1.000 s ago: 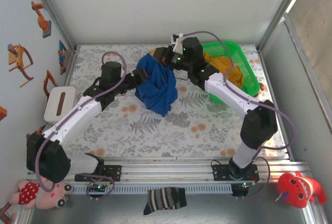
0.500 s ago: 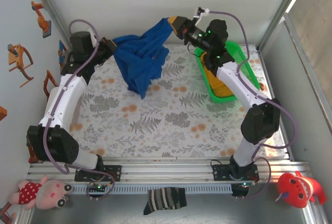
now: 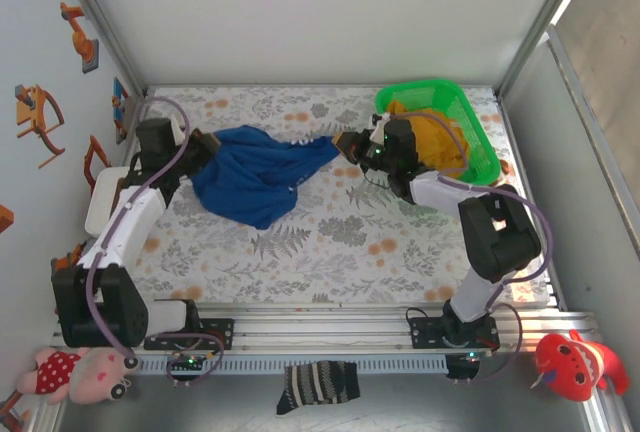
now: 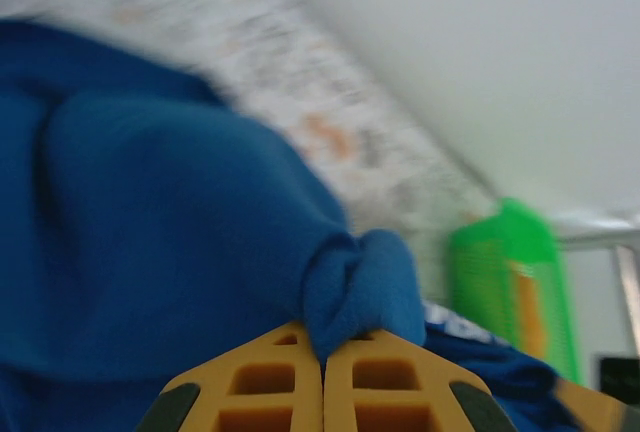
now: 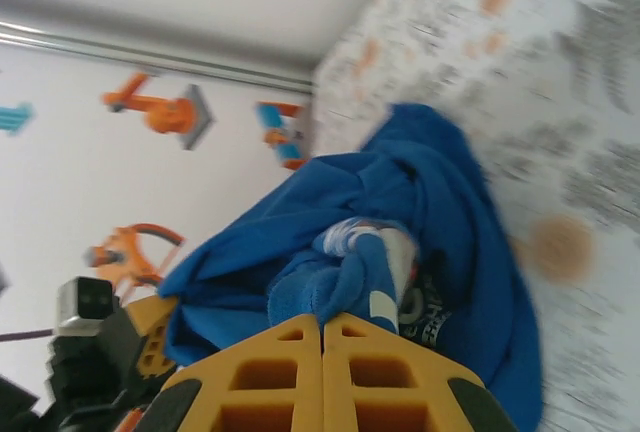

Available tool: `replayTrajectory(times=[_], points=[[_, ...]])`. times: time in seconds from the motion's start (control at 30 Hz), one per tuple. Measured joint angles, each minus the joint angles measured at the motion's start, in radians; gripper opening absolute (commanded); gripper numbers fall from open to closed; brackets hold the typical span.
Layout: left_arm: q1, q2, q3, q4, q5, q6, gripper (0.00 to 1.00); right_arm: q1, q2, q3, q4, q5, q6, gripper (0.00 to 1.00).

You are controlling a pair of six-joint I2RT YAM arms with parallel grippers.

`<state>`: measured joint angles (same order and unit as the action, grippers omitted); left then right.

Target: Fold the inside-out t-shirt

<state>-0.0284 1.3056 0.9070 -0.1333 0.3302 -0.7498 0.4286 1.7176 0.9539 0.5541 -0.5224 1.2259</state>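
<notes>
The royal-blue inside-out t-shirt (image 3: 255,174) is stretched low over the patterned table between my two grippers, its bulk sagging onto the cloth toward the left. My left gripper (image 3: 205,142) is shut on a bunched fold of the shirt (image 4: 355,287) at its left end. My right gripper (image 3: 345,142) is shut on the shirt's right end, where a wad of blue cloth (image 5: 350,282) with white print sits between the yellow fingers (image 5: 270,372). The left gripper (image 5: 150,337) also shows beyond the shirt in the right wrist view.
A green basket (image 3: 470,117) holding a mustard-yellow garment (image 3: 440,137) stands at the back right, just behind my right arm. A white box (image 3: 112,200) lies at the left edge. Soft toys and a striped sock lie in front of the rail.
The right gripper came down from high at the back, and the shirt went from hanging in the air to stretched out low. The left gripper closed on the shirt.
</notes>
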Motion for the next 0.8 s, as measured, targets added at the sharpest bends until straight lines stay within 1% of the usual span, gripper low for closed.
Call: replayTrajectory(times=[0.03,0.07,0.13,0.2,0.23,0.3,0.43,0.5,0.6,0.7,0.8], points=[[0.041,0.028,-0.042,-0.012,-0.002,-0.001,0.0,-0.002,0.005,-0.011,0.0,0.006,-0.005,0.0],[0.071,0.051,-0.066,-0.025,0.0,-0.001,0.03,-0.002,0.007,-0.015,0.0,0.011,-0.01,0.0],[0.124,0.095,-0.099,-0.051,0.015,0.0,0.38,-0.001,0.007,-0.014,0.016,0.01,-0.019,0.0],[0.141,0.109,-0.1,-0.069,0.013,0.0,0.62,0.0,0.007,-0.01,0.035,0.004,-0.024,0.0],[0.143,0.107,-0.098,-0.069,0.014,0.0,0.68,-0.002,0.006,-0.008,0.041,-0.002,-0.027,0.0],[0.142,0.087,-0.088,-0.071,0.019,0.004,0.74,-0.004,0.007,0.002,0.052,-0.018,-0.039,0.0],[0.109,0.012,-0.053,-0.09,0.016,0.014,0.81,0.002,0.006,0.032,0.064,-0.068,-0.082,0.0],[0.057,-0.033,-0.017,-0.105,0.009,0.028,0.83,0.008,0.006,0.047,0.066,-0.096,-0.108,0.0],[-0.039,-0.051,0.057,-0.114,0.011,0.062,0.85,0.019,0.0,0.059,0.066,-0.136,-0.14,0.0],[-0.13,-0.009,0.131,-0.116,0.011,0.112,0.86,0.028,-0.007,0.065,0.064,-0.16,-0.159,0.0],[-0.207,0.069,0.178,-0.115,0.006,0.164,0.88,0.034,-0.015,0.072,0.064,-0.17,-0.172,0.0]])
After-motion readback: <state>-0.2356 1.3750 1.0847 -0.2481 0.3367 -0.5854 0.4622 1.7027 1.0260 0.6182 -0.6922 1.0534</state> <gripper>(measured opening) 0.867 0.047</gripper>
